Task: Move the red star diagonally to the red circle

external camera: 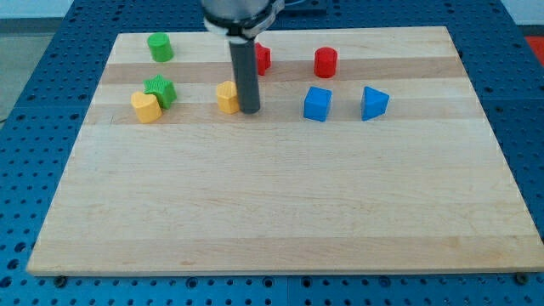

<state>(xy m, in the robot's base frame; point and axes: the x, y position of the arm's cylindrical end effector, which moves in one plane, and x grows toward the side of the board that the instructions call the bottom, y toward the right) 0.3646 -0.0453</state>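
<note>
The red star (263, 58) lies near the view's top, partly hidden behind my rod. The red circle (325, 62) stands to its right, apart from it. My tip (250, 110) rests on the board below the red star, touching or nearly touching the right side of a yellow block (227, 97). The rod rises straight up from the tip and covers the star's left part.
A green circle (160, 47) sits at the top left. A green star (160, 90) touches a yellow heart-like block (146, 108) at the left. A blue cube (317, 104) and a blue triangular block (373, 102) lie right of my tip. The wooden board (280, 212) ends at blue edges.
</note>
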